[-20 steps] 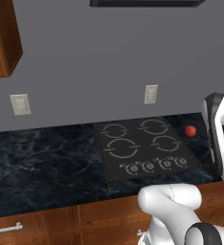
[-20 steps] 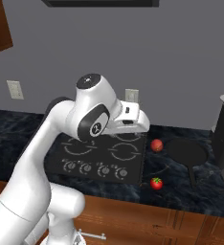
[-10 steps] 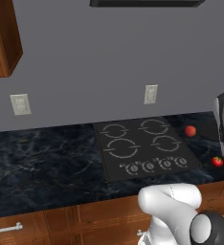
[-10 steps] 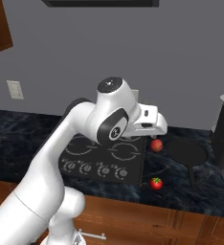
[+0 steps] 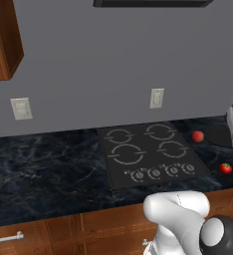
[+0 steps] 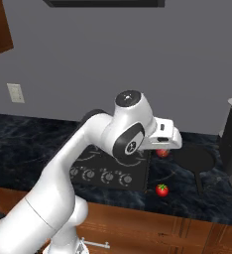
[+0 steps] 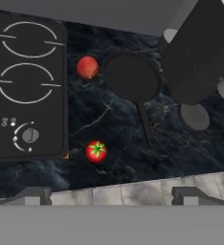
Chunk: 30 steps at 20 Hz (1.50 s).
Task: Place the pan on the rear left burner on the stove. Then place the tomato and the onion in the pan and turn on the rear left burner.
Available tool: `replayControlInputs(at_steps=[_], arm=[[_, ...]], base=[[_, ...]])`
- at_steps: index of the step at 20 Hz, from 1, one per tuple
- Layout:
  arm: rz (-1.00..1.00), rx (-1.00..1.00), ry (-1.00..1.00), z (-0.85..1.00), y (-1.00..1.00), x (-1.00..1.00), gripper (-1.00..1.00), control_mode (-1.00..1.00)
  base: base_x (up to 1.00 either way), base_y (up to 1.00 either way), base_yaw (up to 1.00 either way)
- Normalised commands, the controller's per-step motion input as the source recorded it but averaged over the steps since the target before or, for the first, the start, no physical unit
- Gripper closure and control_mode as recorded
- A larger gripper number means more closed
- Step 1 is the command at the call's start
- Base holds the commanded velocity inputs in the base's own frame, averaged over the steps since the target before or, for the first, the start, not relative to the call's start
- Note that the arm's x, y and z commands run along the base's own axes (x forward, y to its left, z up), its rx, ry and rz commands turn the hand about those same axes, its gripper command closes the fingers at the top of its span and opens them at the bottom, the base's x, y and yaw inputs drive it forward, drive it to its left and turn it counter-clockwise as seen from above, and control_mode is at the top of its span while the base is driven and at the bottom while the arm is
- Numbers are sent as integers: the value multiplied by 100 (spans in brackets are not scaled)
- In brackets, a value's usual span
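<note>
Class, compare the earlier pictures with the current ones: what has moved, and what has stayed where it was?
The arm has swung further right, away from the stove and over the counter toward the pan. Nothing was taken hold of or let go. The pan, the tomato and the onion lie on the counter right of the stove as before.
</note>
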Motion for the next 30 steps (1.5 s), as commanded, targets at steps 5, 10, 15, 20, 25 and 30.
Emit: replayControlInputs(at_steps=[5,10,15,20,25,30], arm=[[0,0,0,-46,-19,1,-100,-100],[0,0,0,-40,-23,10,-100,-100],[0,0,0,-3,-40,15,-100,-100],[0,0,0,0,-42,18,-100,-100],[0,0,0,-4,-4,6,-100,-100],[0,1,0,-28,0,4,-100,-100]], base=[[0,0,0],[0,0,0],[0,0,0],[0,0,0],[0,0,0],[0,0,0]])
